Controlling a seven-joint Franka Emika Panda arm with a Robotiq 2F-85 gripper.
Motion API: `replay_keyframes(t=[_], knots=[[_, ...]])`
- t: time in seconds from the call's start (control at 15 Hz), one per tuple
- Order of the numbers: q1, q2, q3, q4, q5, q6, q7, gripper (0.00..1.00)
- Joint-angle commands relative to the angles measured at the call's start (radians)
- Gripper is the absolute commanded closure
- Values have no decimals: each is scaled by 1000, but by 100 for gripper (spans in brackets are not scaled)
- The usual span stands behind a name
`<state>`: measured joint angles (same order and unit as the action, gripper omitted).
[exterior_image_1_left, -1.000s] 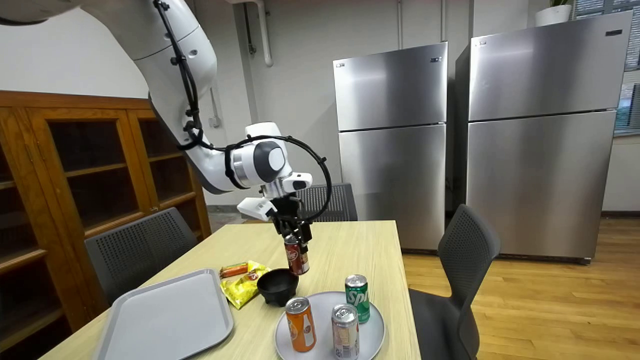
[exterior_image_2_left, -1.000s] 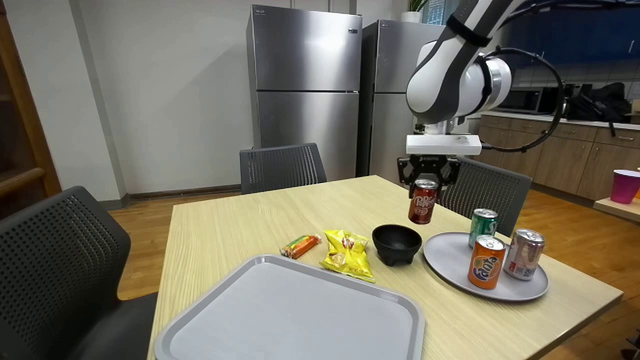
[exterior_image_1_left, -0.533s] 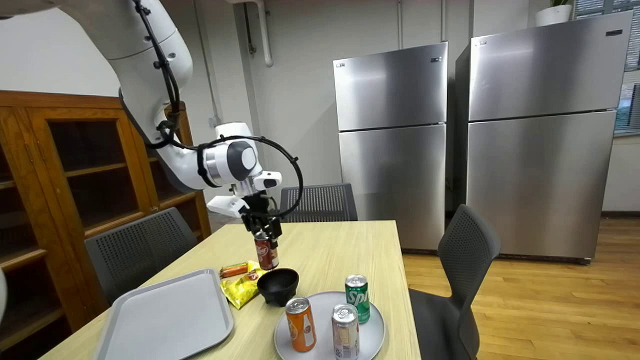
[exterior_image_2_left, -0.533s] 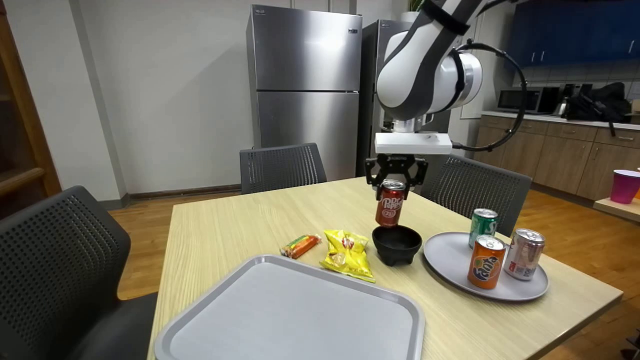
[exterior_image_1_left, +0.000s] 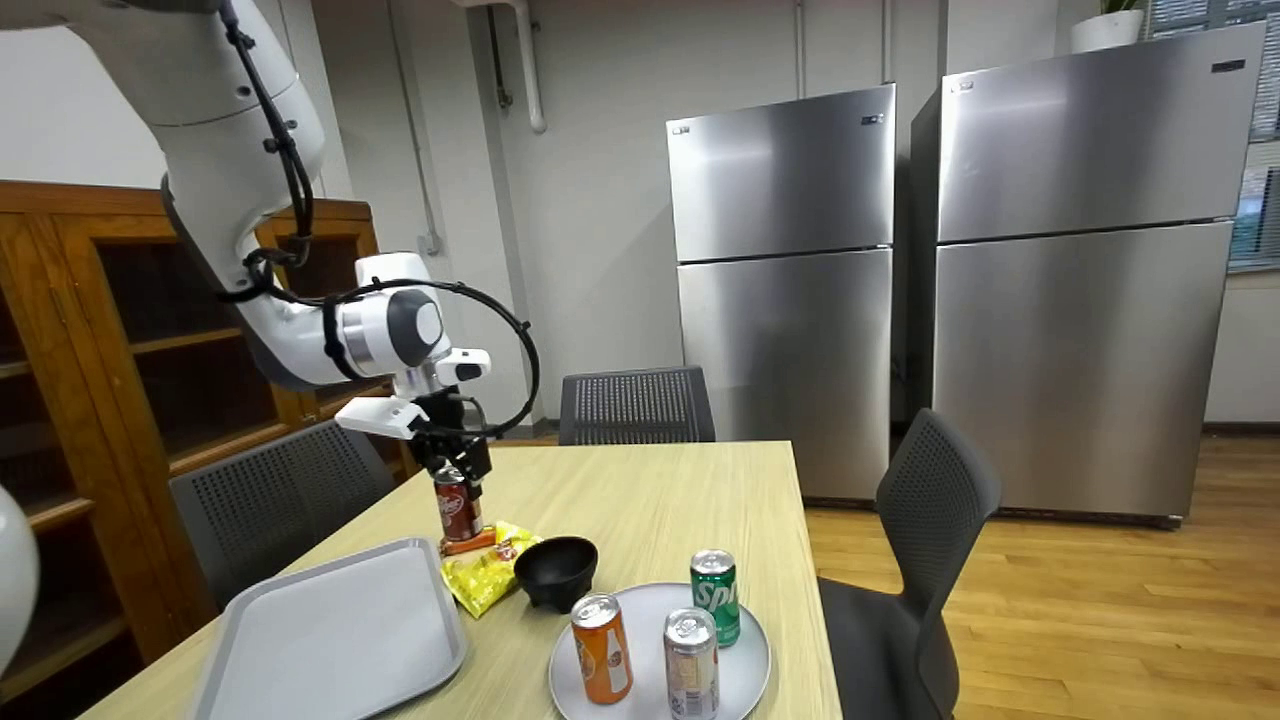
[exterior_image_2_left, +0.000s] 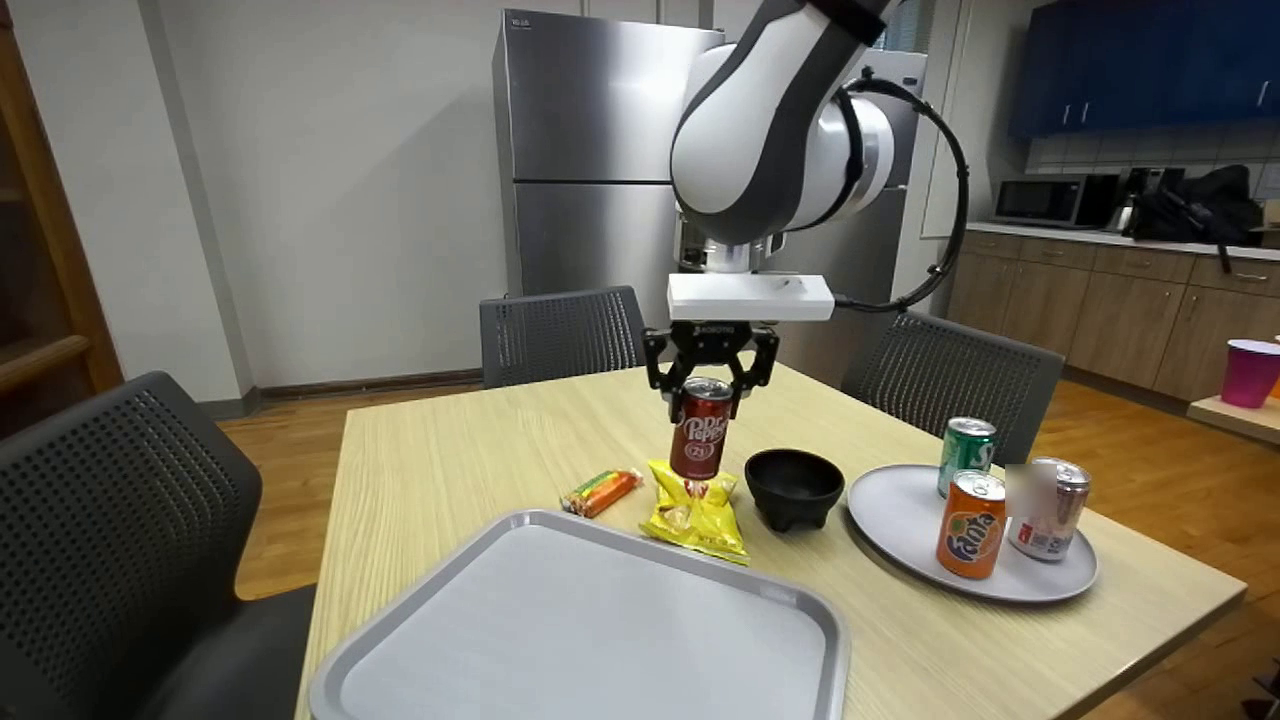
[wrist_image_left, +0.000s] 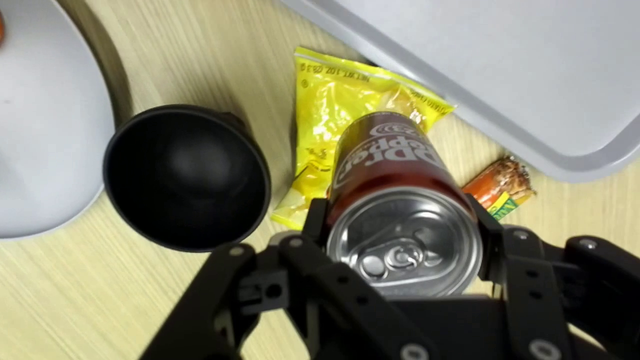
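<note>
My gripper (exterior_image_2_left: 707, 402) is shut on a dark red Dr Pepper can (exterior_image_2_left: 699, 435), gripping it near its silver top. The wrist view shows finger pads (wrist_image_left: 316, 220) on either side of the can's rim, with the can's label pointing away. Held upright, the can hangs above the table, over or just behind a yellow chip bag (wrist_image_left: 325, 110), which it partly covers. A black bowl (wrist_image_left: 187, 175) stands beside the bag. On the bag's other side lies an orange snack packet (wrist_image_left: 492, 187), partly hidden by a finger in the wrist view.
A grey tray (exterior_image_2_left: 580, 630) lies close to the bag. Past the bowl, a round grey plate (exterior_image_2_left: 895, 515) carries an orange Fanta can (exterior_image_2_left: 971, 525), a green Sprite can (exterior_image_2_left: 966, 448) and a silver can (exterior_image_2_left: 1045, 535). Chairs (exterior_image_1_left: 290, 505) surround the table.
My gripper has carried the can leftward in both exterior views, from beyond the bowl, past it, to the chip bag. The grip stays the same; the things on the table have not moved.
</note>
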<state>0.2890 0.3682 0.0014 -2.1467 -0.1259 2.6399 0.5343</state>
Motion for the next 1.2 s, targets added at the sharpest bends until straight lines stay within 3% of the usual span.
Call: replay_keyframes(t=[0.0, 0.53, 1.13], knots=[[41, -5, 34, 16, 4, -14, -10, 61], [159, 124, 50, 145, -5, -42, 34, 61], [262, 282, 14, 290, -25, -75, 42, 61]])
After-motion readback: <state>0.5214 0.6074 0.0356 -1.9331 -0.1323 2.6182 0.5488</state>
